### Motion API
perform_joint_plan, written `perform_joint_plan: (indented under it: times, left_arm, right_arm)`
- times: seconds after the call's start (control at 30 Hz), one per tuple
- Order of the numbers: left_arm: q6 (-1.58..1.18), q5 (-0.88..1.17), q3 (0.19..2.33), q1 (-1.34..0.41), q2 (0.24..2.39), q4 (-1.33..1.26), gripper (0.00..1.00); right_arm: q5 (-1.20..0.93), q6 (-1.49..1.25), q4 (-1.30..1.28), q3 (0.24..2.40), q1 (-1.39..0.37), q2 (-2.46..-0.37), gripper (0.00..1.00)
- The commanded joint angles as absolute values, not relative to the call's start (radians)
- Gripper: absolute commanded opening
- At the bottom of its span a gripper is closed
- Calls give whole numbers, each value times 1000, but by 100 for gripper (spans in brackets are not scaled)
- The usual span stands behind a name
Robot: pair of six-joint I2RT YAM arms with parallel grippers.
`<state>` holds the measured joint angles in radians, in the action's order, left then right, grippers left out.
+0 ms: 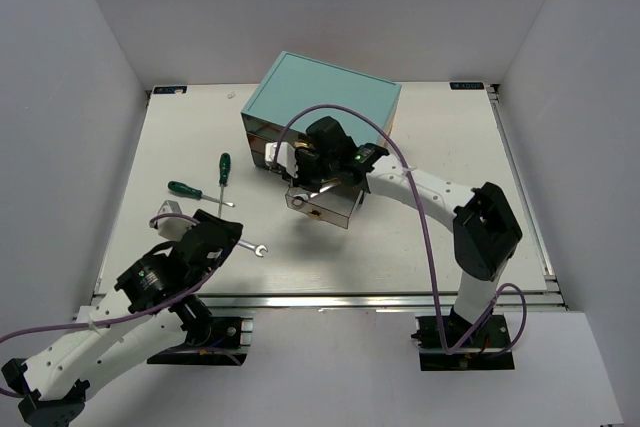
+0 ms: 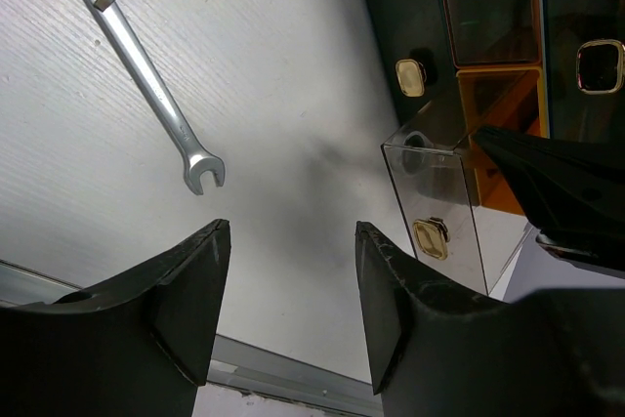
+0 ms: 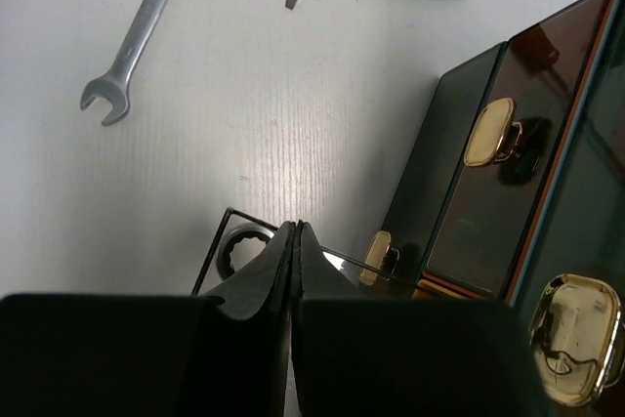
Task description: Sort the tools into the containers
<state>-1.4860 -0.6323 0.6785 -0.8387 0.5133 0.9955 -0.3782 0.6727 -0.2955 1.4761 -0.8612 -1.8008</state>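
Hovering wide on the left, pinched shut on the right

Poises the left gripper (image 2: 293, 231) near-left, fingers spread wide and empty, over the table (image 1: 200, 127), with a silver wrench (image 2: 146, 85) just beyond. Presses the right gripper (image 3: 296, 241) fully closed above the pulled-out drawer (image 1: 325, 209), a second wrench (image 3: 237, 249) showing its ring end inside. Leaves two green screwdrivers (image 1: 180, 188) lying left of the teal chest (image 1: 330, 97).

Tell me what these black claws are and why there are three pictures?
They are two robot arms sorting tools. One picture looks down from above; the other two come from cameras on each wrist. On the white table lie two green screwdrivers and a silver wrench, near a teal chest with one clear drawer pulled out. The left claw is open, holding nothing. The right claw is pinched shut over that drawer, where a wrench's ring end shows; whether it grips it, I cannot tell.
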Motion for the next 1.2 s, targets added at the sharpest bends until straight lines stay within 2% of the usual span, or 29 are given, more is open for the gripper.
perform_joint_plan:
  times: [0.0,0.03,0.07,0.1,0.13,0.2,0.23,0.3,0.37,0.4,0.43,0.47,0.5,0.53,0.63,0.83,1.17]
  left_arm:
    - [-1488,-643,666,-833,517,979,64]
    - [-1488,-644,664,-834,522,970,64]
    - [-1489,-653,663,-834,540,969,59]
    - [-1496,-660,669,-834,558,977,52]
    - [-1508,-667,675,-834,581,986,44]
    - [-1546,-684,695,-834,685,1005,32]
    - [-1546,-684,709,-831,725,993,31]
    - [-1536,-652,721,-818,846,963,32]
    - [-1426,-574,730,-714,919,882,41]
    - [-1375,-443,724,-657,974,847,45]
    - [-1336,-373,715,-531,994,786,49]
    - [-1268,-321,701,-475,1008,760,50]
    - [-1244,-287,701,-438,1017,741,52]
    - [-1229,-270,706,-389,1031,726,56]
    - [-1168,-177,726,-287,1107,707,71]
    - [-1106,-37,761,-232,1311,675,71]
    - [-1137,-81,770,-232,1405,775,64]
  right_arm:
    - [-454,637,-275,1485,-847,-1717,2]
    - [-480,618,-259,1492,-842,-1703,20]
    - [-507,585,-259,1518,-839,-1675,31]
    - [-540,571,-256,1532,-838,-1661,40]
    - [-555,560,-250,1540,-835,-1645,58]
    - [-566,542,-168,1490,-827,-1573,79]
    - [-555,541,-123,1455,-827,-1542,89]
    - [-505,535,-14,1351,-827,-1461,89]
    - [-451,503,31,1307,-824,-1405,89]
    - [-454,499,9,1302,-818,-1394,89]
    - [-480,500,-7,1302,-795,-1384,84]
    - [-512,497,-41,1298,-776,-1356,78]
    - [-561,485,-57,1290,-759,-1341,72]
    - [-577,456,-64,1267,-729,-1326,57]
    - [-610,422,-89,1214,-683,-1266,39]
    - [-621,382,-78,1099,-620,-1148,42]
    - [-623,339,-55,1052,-549,-1100,43]
